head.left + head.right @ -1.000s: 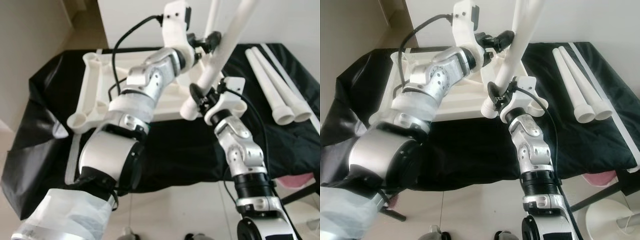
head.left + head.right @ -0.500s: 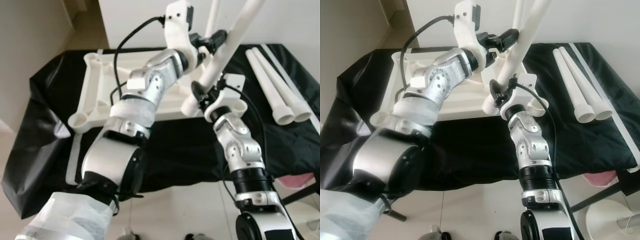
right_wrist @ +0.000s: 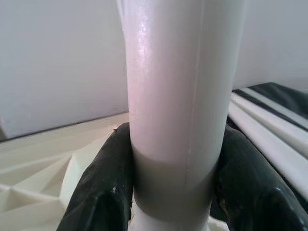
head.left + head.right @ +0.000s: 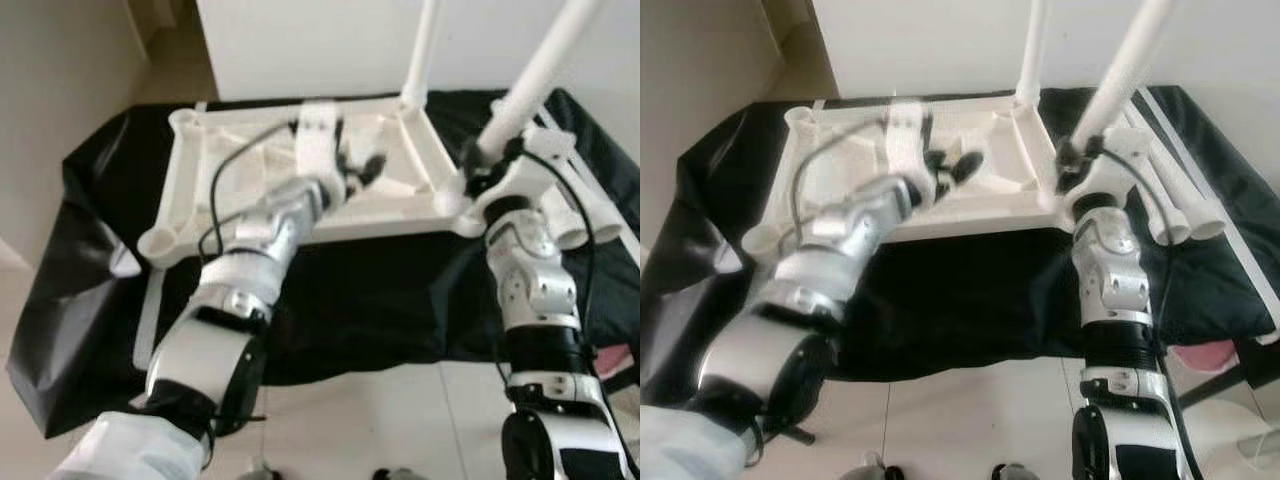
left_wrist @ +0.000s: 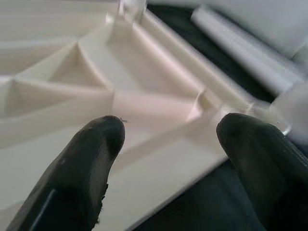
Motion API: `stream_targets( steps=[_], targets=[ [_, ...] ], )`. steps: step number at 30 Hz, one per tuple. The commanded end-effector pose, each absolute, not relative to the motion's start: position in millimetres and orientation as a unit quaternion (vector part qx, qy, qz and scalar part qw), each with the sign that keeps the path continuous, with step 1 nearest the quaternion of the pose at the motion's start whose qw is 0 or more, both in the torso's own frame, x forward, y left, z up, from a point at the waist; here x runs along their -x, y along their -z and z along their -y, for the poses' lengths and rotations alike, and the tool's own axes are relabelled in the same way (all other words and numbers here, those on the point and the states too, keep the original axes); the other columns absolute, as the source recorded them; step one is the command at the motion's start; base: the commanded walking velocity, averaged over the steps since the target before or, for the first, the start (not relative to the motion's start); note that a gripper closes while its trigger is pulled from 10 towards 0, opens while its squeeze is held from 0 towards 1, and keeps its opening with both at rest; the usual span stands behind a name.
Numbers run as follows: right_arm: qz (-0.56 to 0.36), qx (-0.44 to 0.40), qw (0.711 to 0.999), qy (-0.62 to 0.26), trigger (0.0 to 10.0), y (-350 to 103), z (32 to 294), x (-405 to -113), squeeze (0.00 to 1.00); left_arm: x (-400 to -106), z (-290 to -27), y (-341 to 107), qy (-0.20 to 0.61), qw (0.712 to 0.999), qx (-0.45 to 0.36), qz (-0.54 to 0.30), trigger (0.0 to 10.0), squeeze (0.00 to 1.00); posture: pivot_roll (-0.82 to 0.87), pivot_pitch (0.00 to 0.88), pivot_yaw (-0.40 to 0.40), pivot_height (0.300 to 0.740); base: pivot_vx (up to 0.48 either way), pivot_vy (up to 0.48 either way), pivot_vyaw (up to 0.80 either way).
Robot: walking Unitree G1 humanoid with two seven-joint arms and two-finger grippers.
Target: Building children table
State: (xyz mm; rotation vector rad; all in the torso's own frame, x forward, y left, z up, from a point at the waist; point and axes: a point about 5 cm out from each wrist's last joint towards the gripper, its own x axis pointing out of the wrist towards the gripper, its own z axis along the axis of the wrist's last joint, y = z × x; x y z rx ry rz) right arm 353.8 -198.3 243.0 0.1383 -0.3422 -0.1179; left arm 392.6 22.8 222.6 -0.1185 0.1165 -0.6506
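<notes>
Upturned white table top [image 4: 190,190] lies ribbed side up on a black cloth [image 4: 380,300]; empty leg sockets at its left corners.

Left gripper [image 5: 168,144] hovers over the ribbing near the middle of the top, fingers [image 5: 91,159] spread, holding nothing. Motion blur on this arm in the head views.

One table leg [image 4: 420,50] already stands upright in the far right corner socket.

Right gripper [image 4: 490,160] is pinched around a second white leg [image 3: 180,96] near its lower end, one pad on each side, the leg's foot at the near right corner socket [image 4: 462,205]. The leg leans; whether it is seated I cannot tell.

Judgement: the step in hand is seating this leg. Bring it vertical over the socket before pushing down; pressing while tilted could jam it. The free left gripper could brace the top.

Two spare legs [image 4: 590,215] lie side by side on the cloth, just right of the right gripper.
</notes>
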Motion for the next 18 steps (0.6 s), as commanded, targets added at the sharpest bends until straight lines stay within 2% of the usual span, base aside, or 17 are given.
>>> stream_targets(
  steps=[1, 4, 9, 14, 18],
  targets=[
    [0.185, -0.068, 0.977, 0.080, 10.0, -246.2, 204.9, -351.9, 0.00, -389.0, -18.4, -205.9, 0.349, 0.934, 0.016, -0.073, 10.0, 0.00, -0.06, 0.065, 0.031, 0.740, 0.000, 0.000, 0.00],
    [0.191, -0.072, 0.974, 0.096, 10.0, -249.4, 208.6, -352.2, 0.00, -388.0, -21.3, -181.3, 0.317, 0.941, -0.003, -0.115, 10.0, 0.00, -0.06, 0.066, 0.031, 0.740, 0.000, 0.000, 0.00],
    [0.194, -0.076, 0.973, 0.100, 10.0, -250.6, 208.1, -351.9, 0.00, -388.2, -23.3, -173.5, 0.292, 0.947, -0.001, -0.132, 10.0, 0.00, -0.06, 0.069, 0.034, 0.740, 0.000, 0.000, 0.00],
    [0.205, -0.079, 0.972, 0.088, 10.0, -252.8, 204.1, -349.4, 0.00, -390.1, -23.2, -174.8, 0.274, 0.953, -0.005, -0.128, 10.0, 0.00, -0.07, 0.081, 0.041, 0.740, 0.000, 0.000, 0.00],
    [0.224, -0.078, 0.968, 0.082, 10.0, -256.4, 200.1, -341.4, 0.00, -396.9, -20.9, -197.3, 0.273, 0.958, -0.012, -0.088, 10.0, 0.00, -0.08, 0.114, 0.061, 0.740, 0.000, 0.000, 0.00]
  ],
)
